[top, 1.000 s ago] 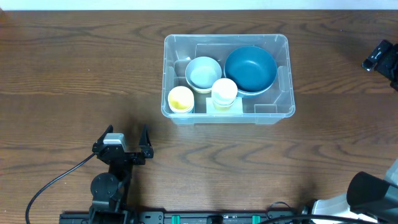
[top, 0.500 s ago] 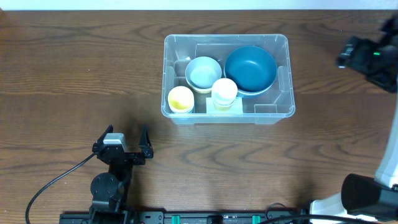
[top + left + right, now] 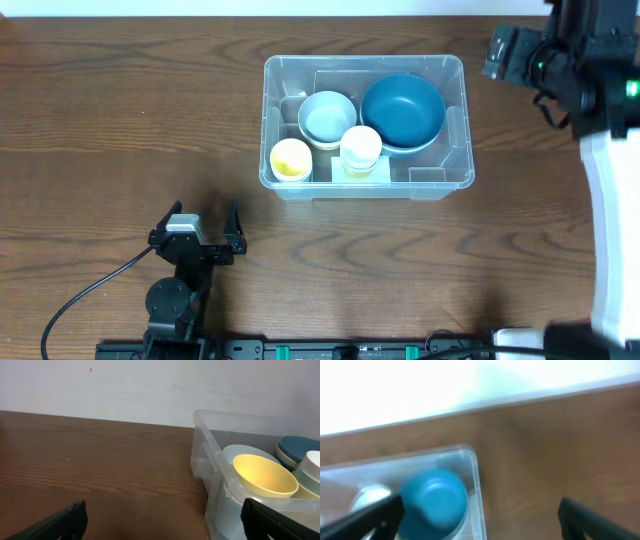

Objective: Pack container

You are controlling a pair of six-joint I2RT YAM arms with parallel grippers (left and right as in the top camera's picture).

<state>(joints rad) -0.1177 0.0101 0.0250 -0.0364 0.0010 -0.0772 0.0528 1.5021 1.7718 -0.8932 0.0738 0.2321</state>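
Left tool [image 3: 204, 216] sits low near the front edge of the worktop [image 3: 120, 110], its two fingers spread wide with nothing between them; only bare wood lies in the gap. It is well apart from the container [image 3: 452, 172], which stands ahead of it and off to its right. Right tool [image 3: 480, 517] hangs over the far right part of the worktop, just beyond the container's far right corner, its fingers also spread wide and holding nothing. Its wrist picture is blurred.

The container rests flat near the middle of the worktop, a little toward the far side. Inside it, a dark blue bowl [image 3: 402, 110] fills the right half, a pale blue bowl [image 3: 327, 115] sits beside it at the left, and a yellow cup [image 3: 291, 158] and a white cup [image 3: 361, 145] stand along the near wall, the white one touching both bowls.

The worktop is dark brown wood with a strong grain running side to side, matte with a faint sheen. A black cable [image 3: 90, 290] curves across it from the left tool toward the front edge. Past the far edge rises a plain white wall [image 3: 125, 385], carrying one tiny red speck [image 3: 90, 369].
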